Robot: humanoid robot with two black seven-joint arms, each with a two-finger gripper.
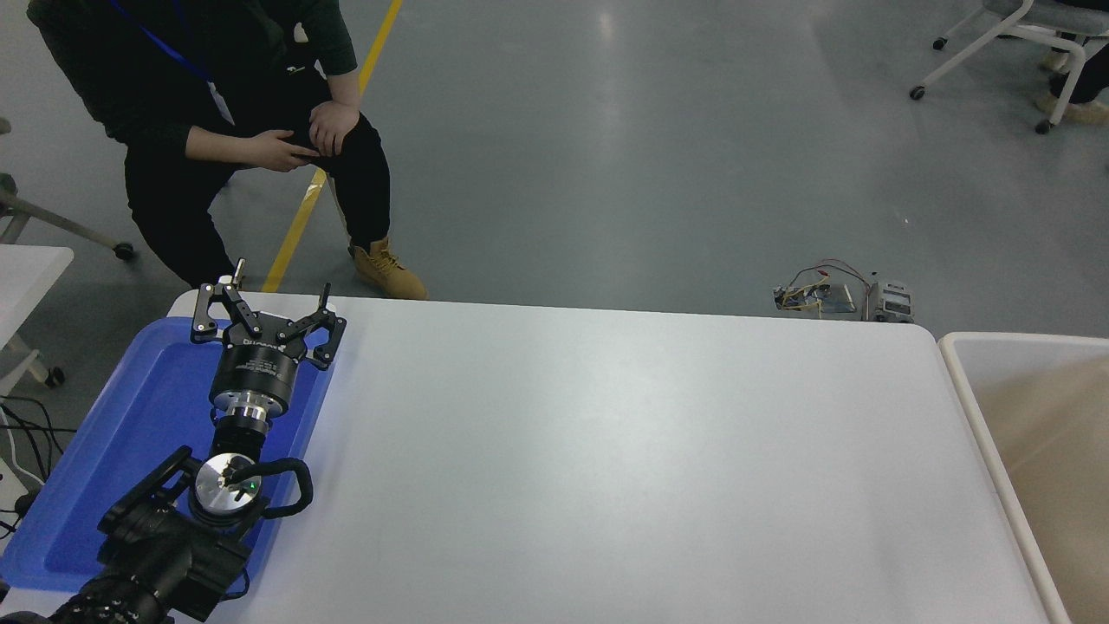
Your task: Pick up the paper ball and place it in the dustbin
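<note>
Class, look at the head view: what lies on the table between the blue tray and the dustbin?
Nothing: in the head view the white table is bare between the blue tray and the dustbin.

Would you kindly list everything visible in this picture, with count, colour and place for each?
Table: one, white, centre.
Tray: one, blue, on the table's left end.
Dustbin: one, off-white rim, beige inside, right edge beside the table.
Paper ball: none in view.
Electronics with wires: one cluster, on the floor beyond the table's far right corner.
Floor line: one, yellow, upper left.
Chair: one, white, upper right corner.
Person: one, dark clothes, tan boot, crouched beyond the table's far left corner.
Left pincer: one, black, open, over the tray.
Right pincer: not in view.
</note>
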